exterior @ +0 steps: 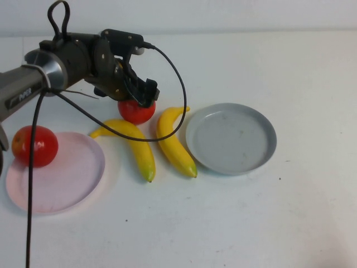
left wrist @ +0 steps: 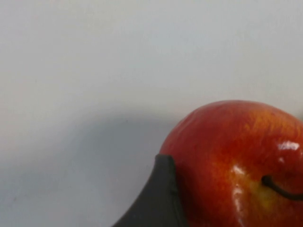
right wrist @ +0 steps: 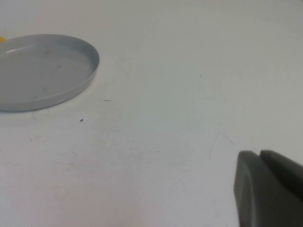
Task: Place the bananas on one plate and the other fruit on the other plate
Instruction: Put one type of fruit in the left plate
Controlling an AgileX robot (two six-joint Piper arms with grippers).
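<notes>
1. Nearest the camera lies the pink plate [exterior: 61, 184], with one red apple [exterior: 34, 146] on its left rim.
2. Two bananas [exterior: 134, 146] lie on the worktop [exterior: 234, 223] between this plate and the grey-blue plate [exterior: 231, 138].
3. Left gripper [exterior: 139, 95] has its fingers around the second apple [exterior: 136, 111], behind the bananas.
4. Right gripper [right wrist: 267, 189] is low over the worktop, well away from the grey-blue plate, with its fingers together.

The left gripper [exterior: 139, 92] is covering the top of one apple [exterior: 136, 111], its fingers wide open.
</notes>
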